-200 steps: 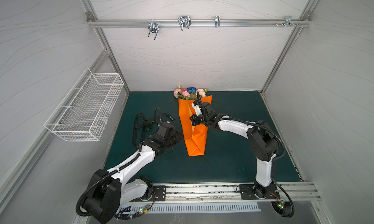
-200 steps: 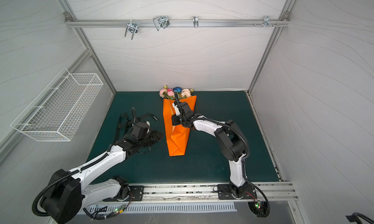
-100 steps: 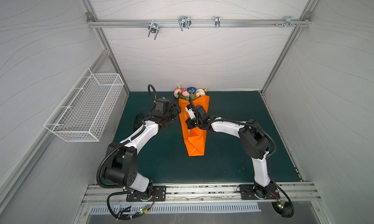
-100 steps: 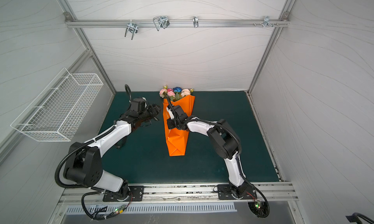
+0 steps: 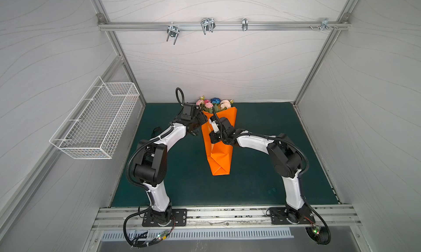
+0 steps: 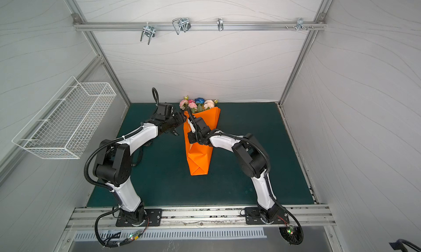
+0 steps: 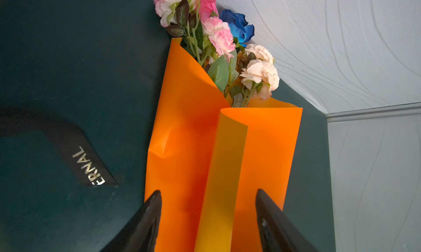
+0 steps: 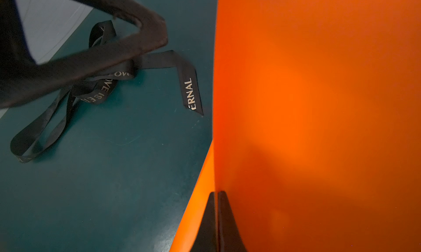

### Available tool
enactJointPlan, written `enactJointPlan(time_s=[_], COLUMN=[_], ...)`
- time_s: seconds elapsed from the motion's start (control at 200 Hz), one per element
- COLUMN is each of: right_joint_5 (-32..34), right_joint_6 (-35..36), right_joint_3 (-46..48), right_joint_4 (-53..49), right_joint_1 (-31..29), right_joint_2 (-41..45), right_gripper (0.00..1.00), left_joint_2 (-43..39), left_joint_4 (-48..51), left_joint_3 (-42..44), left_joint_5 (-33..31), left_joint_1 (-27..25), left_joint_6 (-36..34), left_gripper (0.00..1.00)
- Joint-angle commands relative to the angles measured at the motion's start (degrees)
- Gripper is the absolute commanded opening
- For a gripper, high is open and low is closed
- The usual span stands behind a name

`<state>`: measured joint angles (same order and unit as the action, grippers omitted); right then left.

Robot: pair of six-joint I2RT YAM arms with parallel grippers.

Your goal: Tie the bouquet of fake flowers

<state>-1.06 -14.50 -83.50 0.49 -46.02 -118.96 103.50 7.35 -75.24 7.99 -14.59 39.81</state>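
The bouquet of fake flowers (image 5: 214, 103) (image 6: 198, 103) (image 7: 218, 34) lies at the back of the green table, its pink, peach and blue blossoms sticking out of an orange paper (image 5: 219, 157) (image 6: 200, 157) (image 7: 186, 125) (image 8: 319, 102) folded into a cone. My left gripper (image 5: 202, 121) (image 6: 181, 117) (image 7: 208, 192) is open at the cone's upper left side, and the paper shows between its fingers. My right gripper (image 5: 211, 139) (image 6: 191, 137) (image 8: 216, 192) is shut on the paper's left edge, lower down. The stems are hidden inside the paper.
A black printed ribbon (image 7: 91, 168) (image 8: 191, 91) lies loose on the table left of the cone, partly under my left arm. A white wire basket (image 5: 95, 123) hangs on the left wall. The back wall stands right behind the blossoms.
My left arm has swung from the ribbon at the front left to the cone's upper left side, and its jaws have opened wider. My right gripper has shifted slightly left, still shut.
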Motion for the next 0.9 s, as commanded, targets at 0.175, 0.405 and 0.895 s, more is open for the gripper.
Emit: enactJointPlan(time_s=[0.175,0.405,0.895], right_joint_5=[0.1,-0.3,-10.3], right_joint_6=[1.2,1.3,-3.1], right_joint_3=[-2.4,-2.9,7.6], right_joint_4=[-0.9,-1.3,-5.9], right_joint_1=[-0.4,-0.4,-0.3], right_joint_2=[-2.0,-2.3,13.3], right_gripper=[0.00,0.00,0.44], left_joint_2=[6.8,9.8,14.6], left_joint_4=[-0.8,-1.1,-2.4], left_joint_3=[-7.6,-9.3,-11.5], left_joint_5=[6.0,6.5,8.2], left_joint_1=[1.0,1.9,4.2], left_joint_6=[-0.7,-0.7,-4.7], left_gripper=[0.49,0.08,0.00])
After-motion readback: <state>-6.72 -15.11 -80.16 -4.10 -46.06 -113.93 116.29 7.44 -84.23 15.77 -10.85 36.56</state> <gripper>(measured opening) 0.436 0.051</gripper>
